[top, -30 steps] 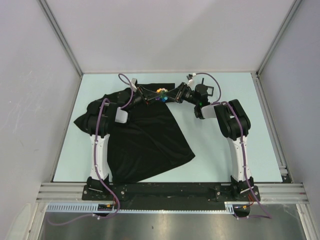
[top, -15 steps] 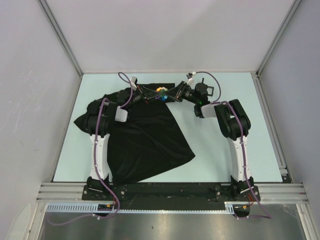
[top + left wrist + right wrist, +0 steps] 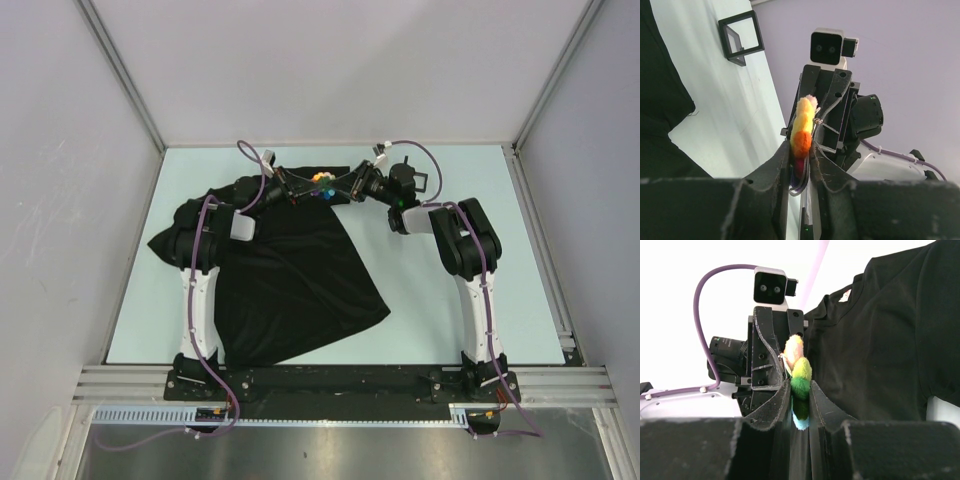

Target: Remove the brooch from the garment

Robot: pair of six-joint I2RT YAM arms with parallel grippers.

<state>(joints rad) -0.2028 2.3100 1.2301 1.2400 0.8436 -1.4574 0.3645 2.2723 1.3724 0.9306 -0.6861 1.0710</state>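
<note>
Two grippers meet head-on: the left gripper [image 3: 800, 159] and right gripper [image 3: 801, 402] both clamp, nearly closed, on the brooch [image 3: 322, 184], held between them just above the shirt's [image 3: 290, 280] far edge.

Black square frame [image 3: 741, 36], pale table [image 3: 450, 300]
</note>
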